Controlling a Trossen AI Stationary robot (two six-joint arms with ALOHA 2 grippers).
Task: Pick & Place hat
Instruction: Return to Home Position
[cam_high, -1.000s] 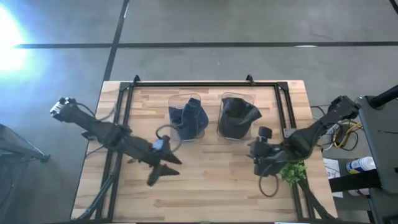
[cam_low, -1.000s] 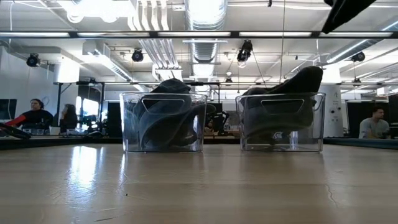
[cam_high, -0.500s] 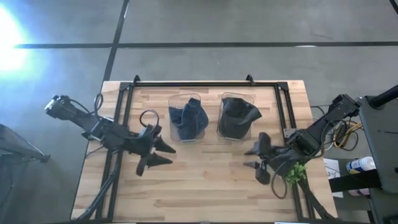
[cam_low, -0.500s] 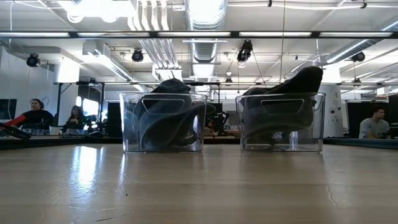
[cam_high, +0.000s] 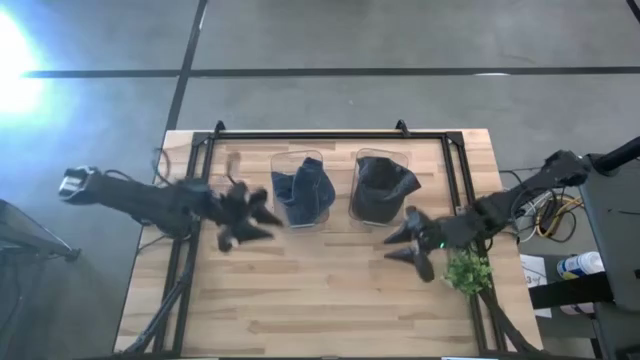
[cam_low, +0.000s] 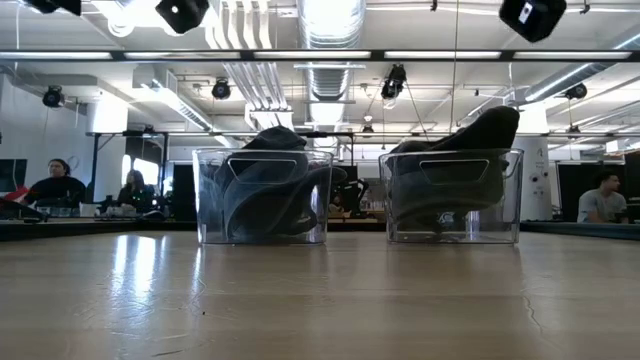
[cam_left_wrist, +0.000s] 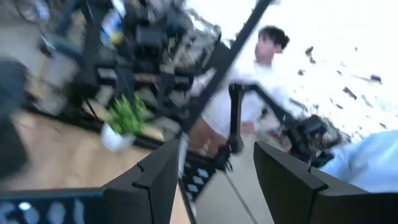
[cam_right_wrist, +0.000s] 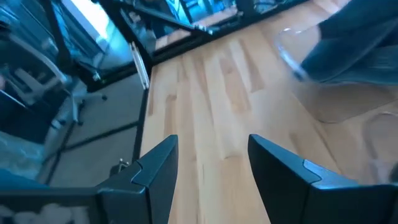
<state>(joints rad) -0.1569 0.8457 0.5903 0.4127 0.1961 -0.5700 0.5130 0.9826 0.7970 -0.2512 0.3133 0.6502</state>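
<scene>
The blue caps (cam_high: 303, 192) lie crumpled together inside the left transparent bin (cam_high: 297, 157), and the gray cap (cam_high: 383, 188), dark enough to look nearly black, fills the right transparent bin (cam_high: 368, 155). In the low view its crown rises above that bin's rim, while the blue fabric humps up just over the rim of its own bin. The two bins stand side by side, near but apart, toward the far middle of the wooden table (cam_high: 330, 300), inside the black frame (cam_high: 310, 132) that runs along the table's far edge and sides. The left gripper (cam_high: 262, 222) hangs above the table just beside the left bin, on its outer side. Its outline from above is smeared, but the left wrist view shows its fingers (cam_left_wrist: 155, 180) spread apart with nothing between them. The right gripper (cam_high: 398, 246) is near the right bin's front corner, pointing toward the table's middle; the right wrist view shows its fingers (cam_right_wrist: 155, 177) likewise parted and empty over bare wood, with a clear bin wall at the picture's edge. A small potted plant (cam_high: 463, 270) sits at the table's right edge, close behind the right gripper. Past the left gripper's fingers stands a person (cam_left_wrist: 249, 93) in a white top, and what may be the other arm shows dark in front of them. Seated people (cam_low: 55, 185) show in the room beyond the table.
</scene>
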